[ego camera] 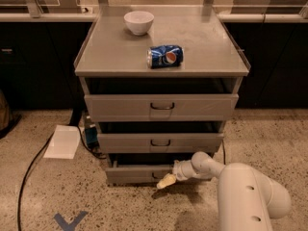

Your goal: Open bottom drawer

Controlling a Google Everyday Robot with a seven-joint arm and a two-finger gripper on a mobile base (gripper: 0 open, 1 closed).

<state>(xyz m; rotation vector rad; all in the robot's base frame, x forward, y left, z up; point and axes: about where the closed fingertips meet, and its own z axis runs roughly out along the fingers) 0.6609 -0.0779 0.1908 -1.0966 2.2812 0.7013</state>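
Observation:
The bottom drawer (134,173) is the lowest and narrowest of three grey fronts on the metal cabinet. It stands slightly pulled out, with a dark gap above its front. Its small centre handle is partly visible just left of my gripper (166,181), which sits right at the middle of the drawer front, pale fingertips pointing down-left. My white arm (240,191) reaches in from the lower right.
The top drawer (161,107) and middle drawer (160,142) also stand slightly out. A white bowl (138,22) and a lying blue Pepsi can (165,56) rest on the cabinet top. White paper (63,142), a black cable (29,172) and a blue floor mark (70,221) lie at left.

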